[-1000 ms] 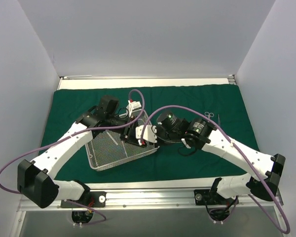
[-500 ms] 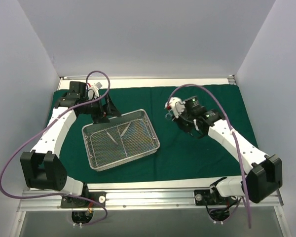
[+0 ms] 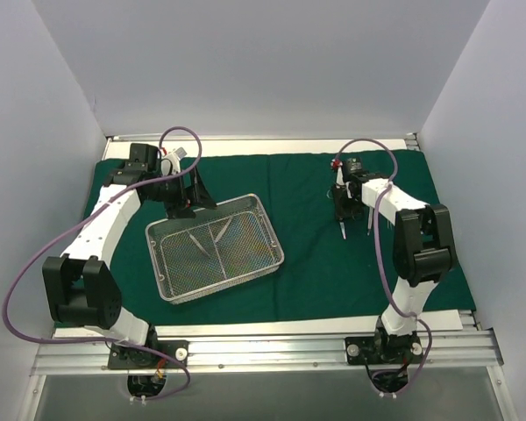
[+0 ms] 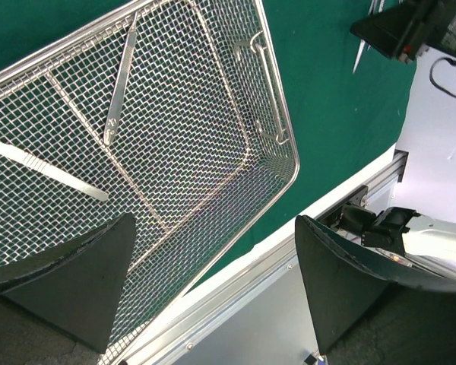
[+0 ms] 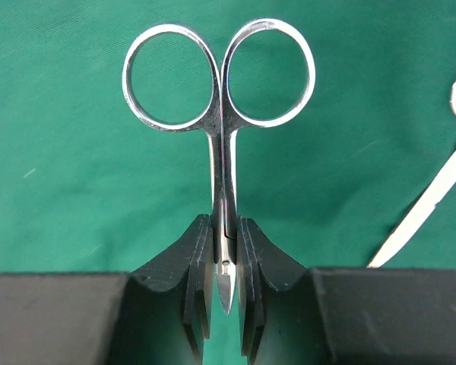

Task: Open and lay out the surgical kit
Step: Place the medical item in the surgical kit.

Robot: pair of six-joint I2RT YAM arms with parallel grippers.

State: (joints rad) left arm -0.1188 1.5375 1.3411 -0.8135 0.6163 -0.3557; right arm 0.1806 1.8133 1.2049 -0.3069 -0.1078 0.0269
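Observation:
The dark green drape [image 3: 316,263] lies spread over the table. On it stands the silver wire-mesh tray [image 3: 261,263], with two slim instruments [image 4: 120,85] [image 4: 47,169] inside. My left gripper [image 3: 191,197] hovers open and holding nothing at the tray's far left corner; in the left wrist view its fingers [image 4: 68,281] frame the tray [image 4: 213,114]. My right gripper [image 5: 225,225] is shut on small silver scissors [image 5: 219,84] at their pivot, with the ring handles pointing away over the cloth. In the top view that gripper [image 3: 351,212] is at the far right of the drape.
Another silver instrument [image 5: 429,209] lies on the cloth just right of the held scissors. The metal rail [image 3: 263,346] runs along the near edge. White walls close in on three sides.
My left gripper opened and drew back from the tray to its far left corner. My right arm swung from beside the tray to the far right of the drape.

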